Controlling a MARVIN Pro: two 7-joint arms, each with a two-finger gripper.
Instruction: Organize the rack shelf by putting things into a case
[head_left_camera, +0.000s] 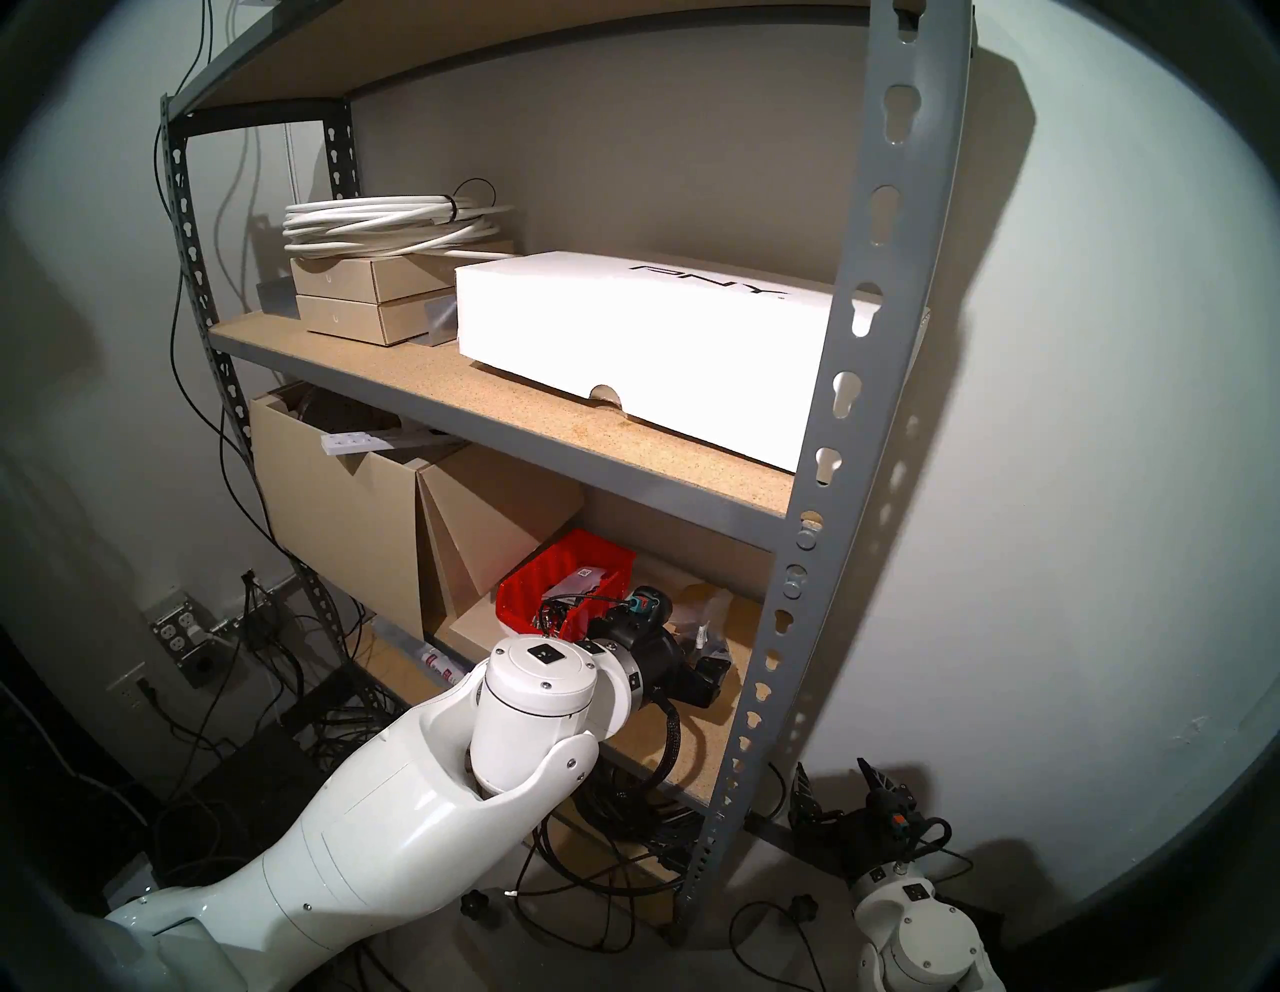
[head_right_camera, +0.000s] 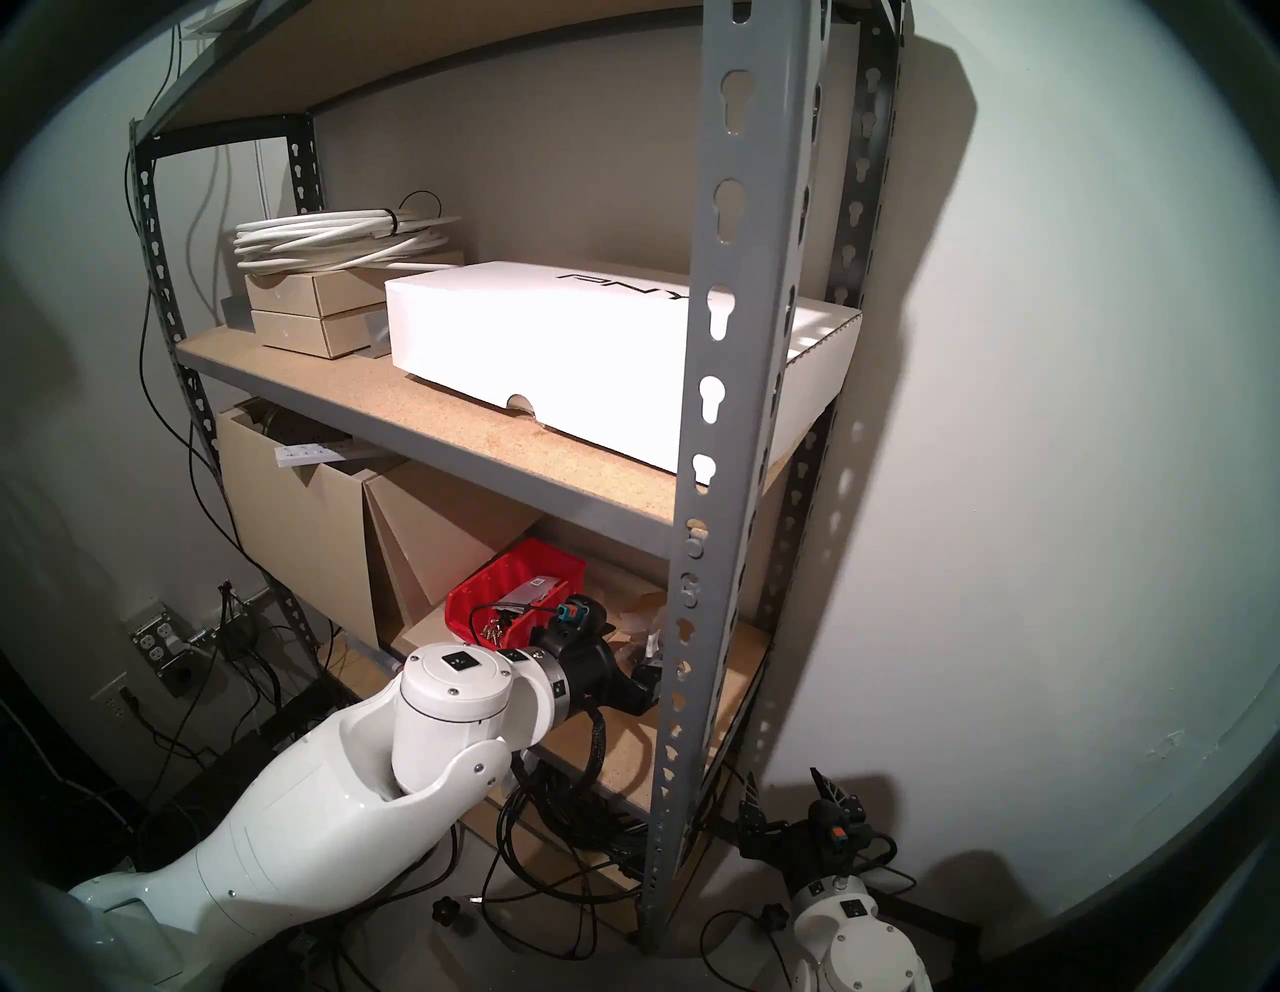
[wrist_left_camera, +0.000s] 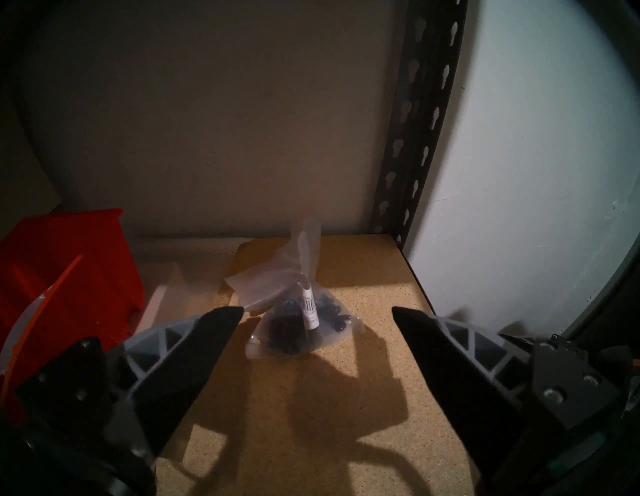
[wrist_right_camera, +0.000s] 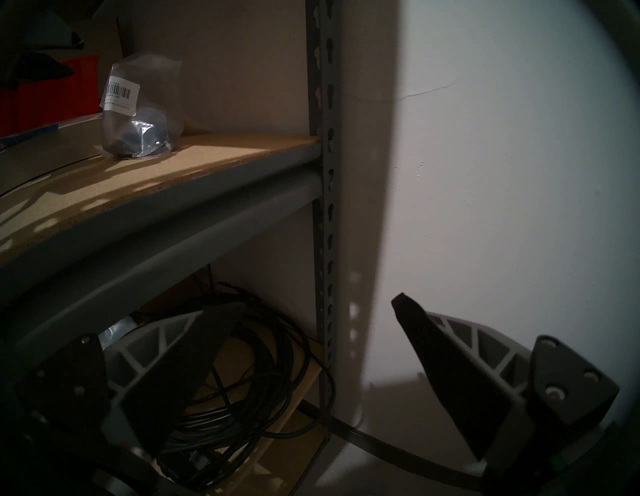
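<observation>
1. Right gripper (wrist_right_camera: 318, 301) is seen low beside the rack's front upright (head_left_camera: 831, 443), outside the shelf; its jaws are spread wide, nothing is held.
2. Left gripper (wrist_left_camera: 318, 310) is reached in over the rack shelf (wrist_left_camera: 374, 301); fingers are parted wide and empty.
3. Clear bag of black parts (wrist_left_camera: 304, 322), white label on it, is found resting on the board just beyond the left fingertips, untouched.
4. Red bin (head_left_camera: 564, 589) is set to the bag's left, packets and small parts already inside.
5. A cardboard box is noted left of the bin.
</observation>
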